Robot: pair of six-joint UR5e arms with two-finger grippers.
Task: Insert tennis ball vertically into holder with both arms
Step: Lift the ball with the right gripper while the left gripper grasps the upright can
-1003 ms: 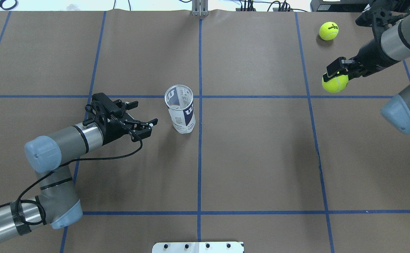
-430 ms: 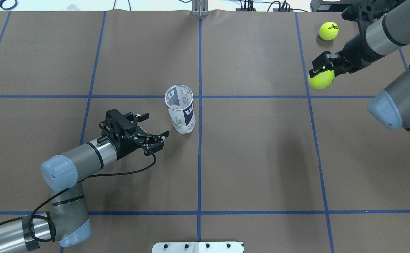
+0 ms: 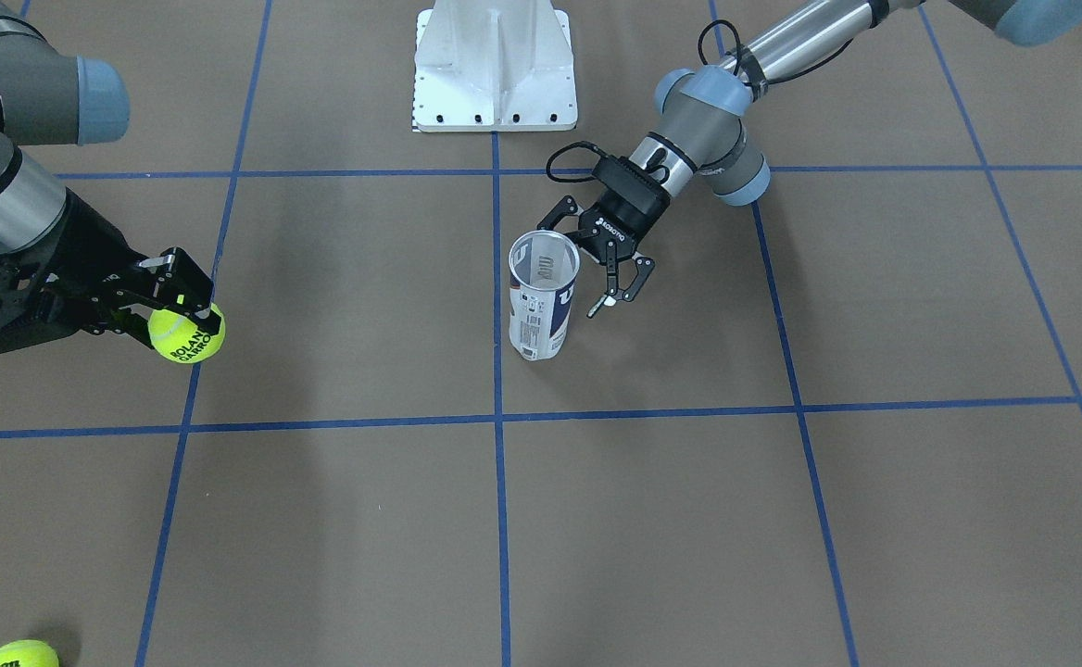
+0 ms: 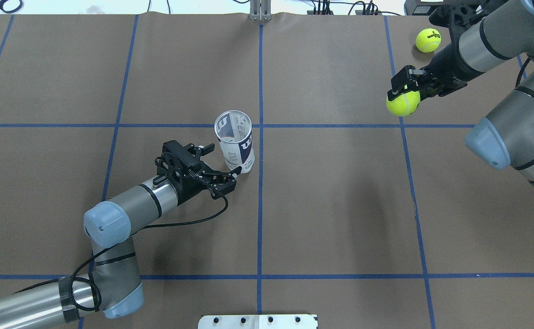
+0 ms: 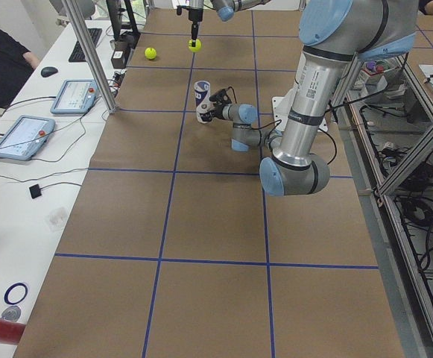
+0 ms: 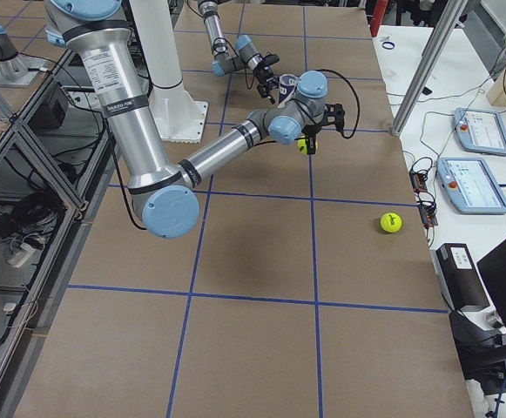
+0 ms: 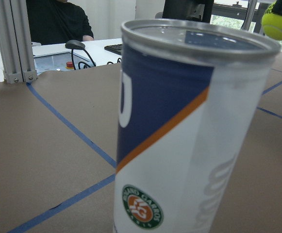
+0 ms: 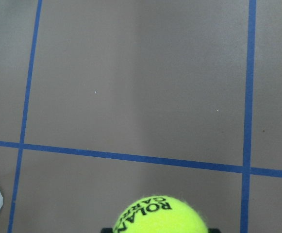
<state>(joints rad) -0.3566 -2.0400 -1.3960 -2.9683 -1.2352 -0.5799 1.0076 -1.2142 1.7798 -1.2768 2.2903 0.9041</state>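
The holder stands upright near the table's middle with its open silver rim up; it also shows as the holder and fills the left wrist view as the holder. My left gripper is open beside it, fingers spread at about its mid-height; the same left gripper shows nothing clamped. Far to the right, my right gripper is shut on a yellow tennis ball, held above the table. That tennis ball hangs under the right gripper and shows as the tennis ball.
A second tennis ball lies at the far right corner. The white metal base sits at the robot's edge. Blue tape lines grid the brown table. A bench with tablets and a seated person runs along the far side.
My left gripper has slid right, up to the holder's side, staying open. My right gripper has carried the tennis ball leftward, toward the table's middle.
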